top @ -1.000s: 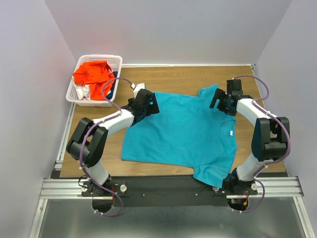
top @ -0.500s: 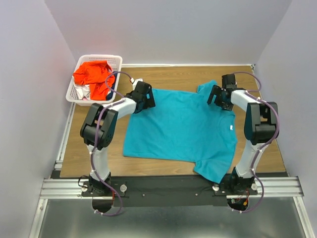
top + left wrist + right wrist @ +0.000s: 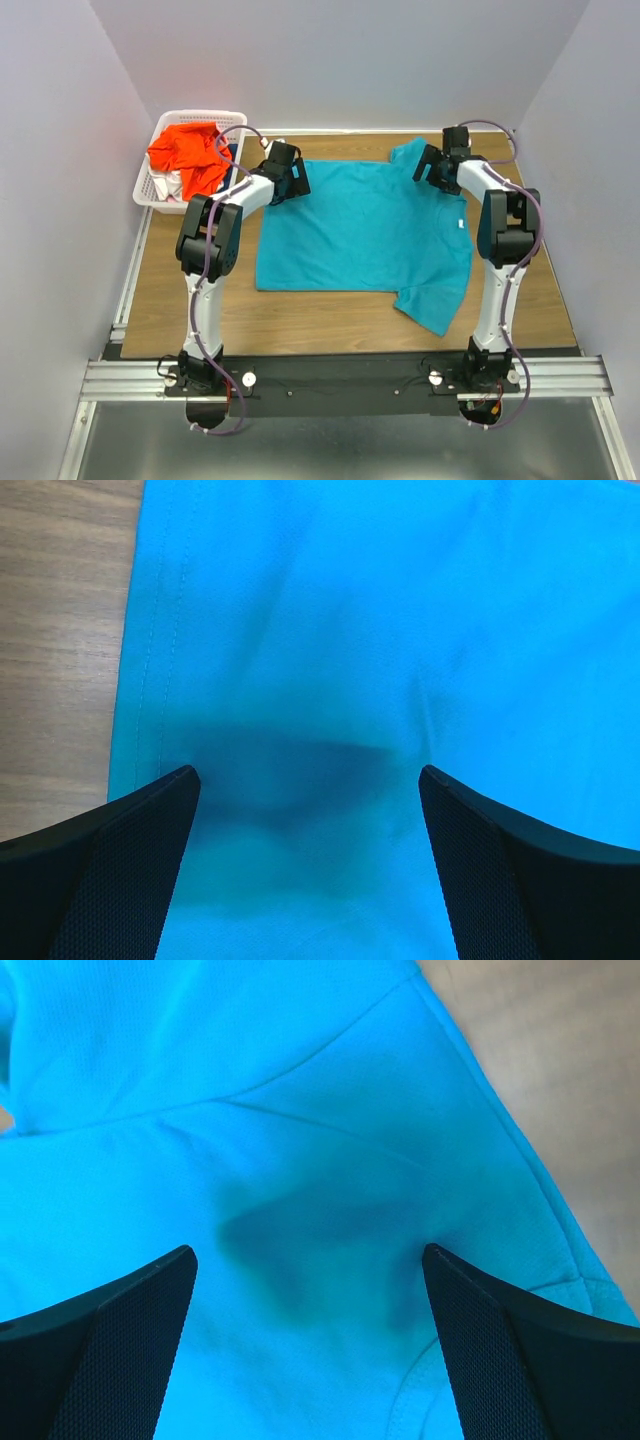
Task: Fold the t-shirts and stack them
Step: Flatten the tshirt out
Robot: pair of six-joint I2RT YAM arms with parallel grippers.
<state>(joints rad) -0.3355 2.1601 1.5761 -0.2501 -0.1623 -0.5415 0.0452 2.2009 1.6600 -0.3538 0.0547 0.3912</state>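
A large teal-blue t-shirt (image 3: 365,235) lies spread flat on the wooden table, one sleeve pointing to the near right. My left gripper (image 3: 295,180) is down over its far-left corner, jaws wide open, with cloth and the hem edge below (image 3: 310,775). Over the far-right shoulder by the sleeve seam sits my right gripper (image 3: 430,170), also open above the cloth (image 3: 310,1252). Neither holds anything between its fingers. An orange-red t-shirt (image 3: 188,148) is piled in the basket, with white cloth (image 3: 163,186) and dark blue cloth (image 3: 226,178) under it.
The white lattice basket (image 3: 238,122) stands at the table's far-left corner, close to my left arm. Bare wood (image 3: 330,320) shows along the near side and at both flanks. Walls close in on three sides.
Both arms have stretched farther from their bases, and the teal-blue t-shirt has slid with them toward the far edge of the table. Both grippers stay open.
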